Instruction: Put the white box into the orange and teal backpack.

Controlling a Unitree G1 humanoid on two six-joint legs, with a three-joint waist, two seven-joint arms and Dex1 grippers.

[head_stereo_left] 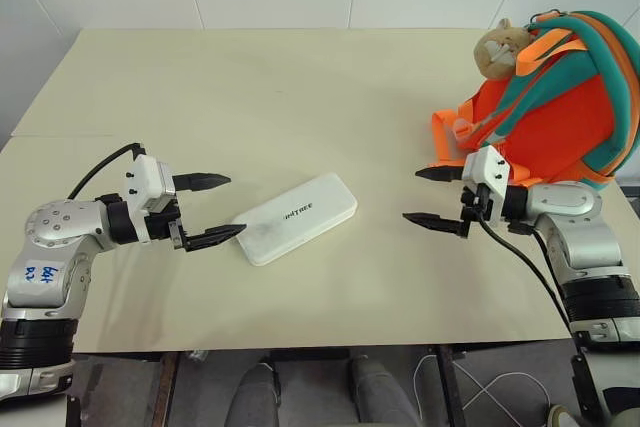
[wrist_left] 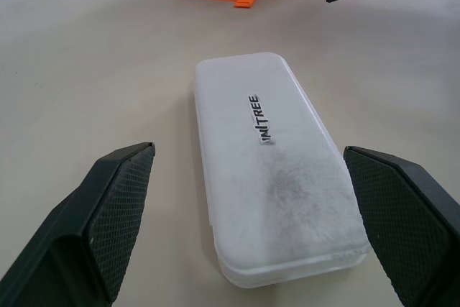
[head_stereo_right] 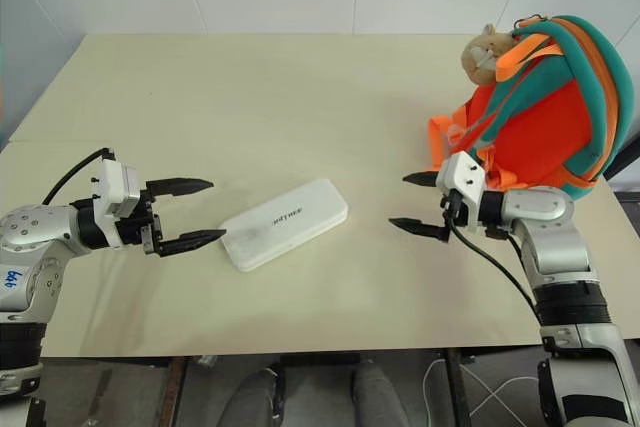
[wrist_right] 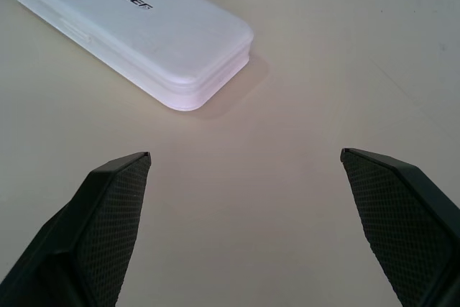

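The white box (head_stereo_left: 297,217) lies flat on the cream table (head_stereo_left: 250,87), slanted, with dark lettering on its top. My left gripper (head_stereo_left: 212,210) stands open just off the box's near left end, one fingertip close to that corner, nothing held. In the left wrist view the white box (wrist_left: 273,159) lies ahead between the two pads (wrist_left: 108,213). My right gripper (head_stereo_left: 436,197) is open a hand's width to the right of the box, empty. The orange and teal backpack (head_stereo_left: 555,97) rests at the table's far right, behind the right gripper, with a tan plush charm (head_stereo_left: 500,47) on top.
Orange webbing straps (head_stereo_left: 445,137) trail from the backpack onto the table near my right gripper. The table's front edge runs just below both arms. A white wall stands behind the table's far edge.
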